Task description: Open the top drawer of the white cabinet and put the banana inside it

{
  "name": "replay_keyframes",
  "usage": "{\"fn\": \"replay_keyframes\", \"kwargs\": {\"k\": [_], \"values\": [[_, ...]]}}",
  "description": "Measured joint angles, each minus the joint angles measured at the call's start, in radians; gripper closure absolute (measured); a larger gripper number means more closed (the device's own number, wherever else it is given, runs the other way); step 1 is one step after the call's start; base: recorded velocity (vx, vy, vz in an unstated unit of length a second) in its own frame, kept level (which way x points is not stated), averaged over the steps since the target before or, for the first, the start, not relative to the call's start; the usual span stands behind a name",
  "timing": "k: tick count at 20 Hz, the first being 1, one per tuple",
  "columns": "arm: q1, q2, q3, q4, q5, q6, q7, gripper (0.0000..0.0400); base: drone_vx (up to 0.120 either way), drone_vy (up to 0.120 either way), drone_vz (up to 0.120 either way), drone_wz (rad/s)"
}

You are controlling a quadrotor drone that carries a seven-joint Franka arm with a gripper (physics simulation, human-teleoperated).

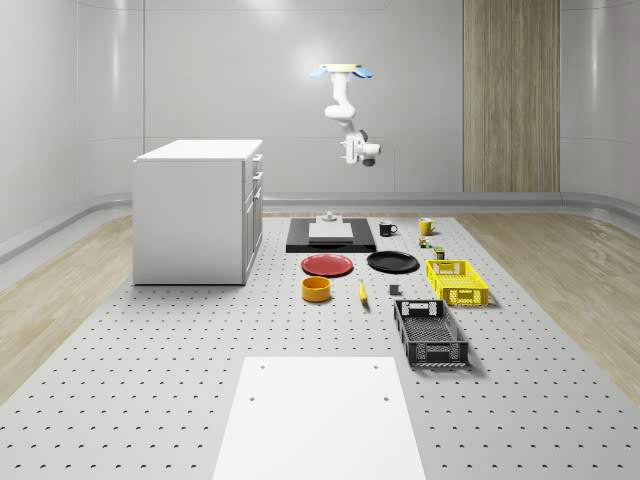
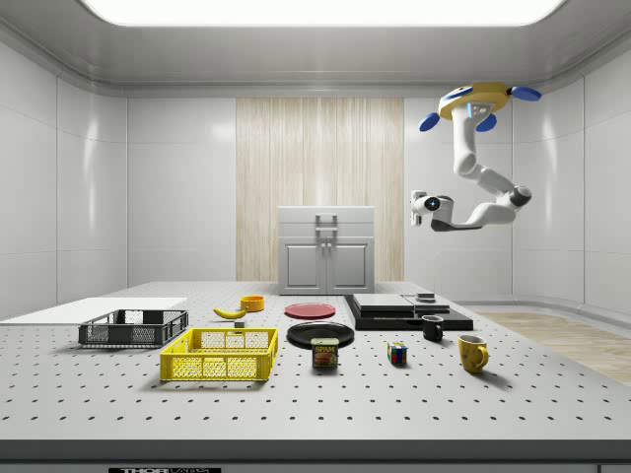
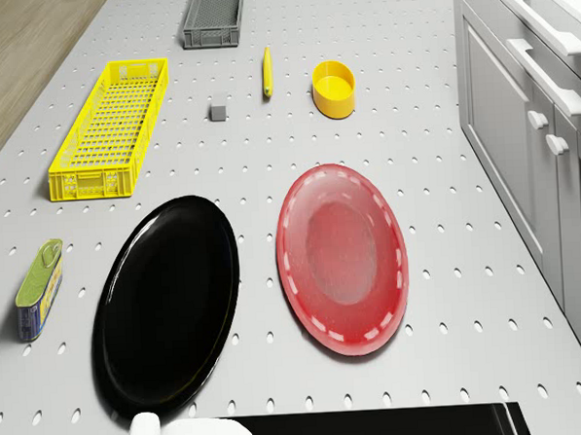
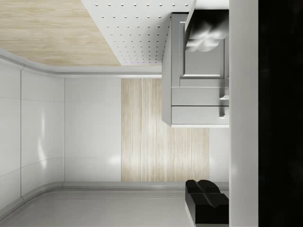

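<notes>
Drone (image 1: 344,71) hovers high over desk's (image 1: 150,380) far end; gripper (image 4: 206,194) fingers wide open, empty; banana (image 1: 362,291) on desk, white cabinet (image 1: 196,212) closed.

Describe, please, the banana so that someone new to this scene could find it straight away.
Start at the white cabinet on the whole-scene view's left and look across the perforated floor in front of it to the red plate. Just nearer the camera sits a yellow bowl, and beside it, on its right, lies the banana. It is the only slim, elongated yellow thing there, unlike the round bowl and the boxy yellow crate.
</notes>
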Motion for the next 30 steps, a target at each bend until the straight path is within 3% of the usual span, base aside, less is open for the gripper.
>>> {"fn": "replay_keyframes", "kwargs": {"k": [12, 19, 30], "values": [[0.062, -0.053, -0.028, -0.007, -0.038, 0.054, 0.031, 0.0, 0.12, -0.12, 0.0, 0.0], [0.094, -0.082, -0.041, -0.011, -0.059, 0.082, 0.049, 0.0, 0.12, -0.011, 0.0, 0.0], [0.137, -0.123, -0.057, -0.016, -0.091, 0.121, 0.075, 0.0, 0.12, -0.105, 0.0, 0.0]]}}
